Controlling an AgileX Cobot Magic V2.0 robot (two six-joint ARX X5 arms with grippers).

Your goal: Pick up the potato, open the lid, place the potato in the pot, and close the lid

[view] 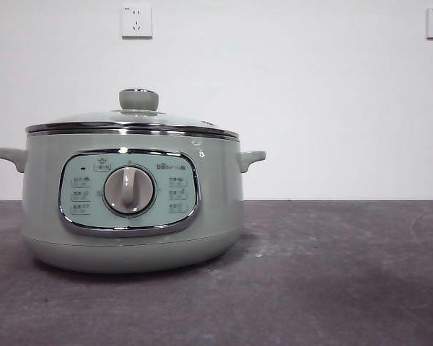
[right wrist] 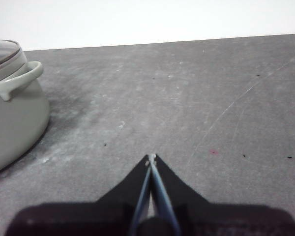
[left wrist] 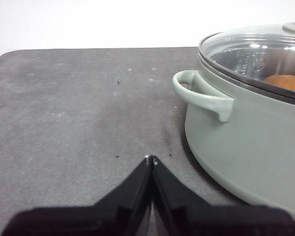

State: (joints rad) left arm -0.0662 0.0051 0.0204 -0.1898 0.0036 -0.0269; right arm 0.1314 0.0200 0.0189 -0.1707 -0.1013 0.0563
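**Lid down, potato inside: only a clean retreat is left**

The pot sits left of centre in the front view, the lid seated level on its rim, knob upright; in the left wrist view, at the right edge, the potato shows orange-brown through the glass, inside the pot; the left gripper hangs over bare table beside the pot's handle, jaws pressed together and holding nothing; the right gripper is likewise closed and empty, well apart from the pot. The task looks finished, so the arms should keep clear of handles and lid.
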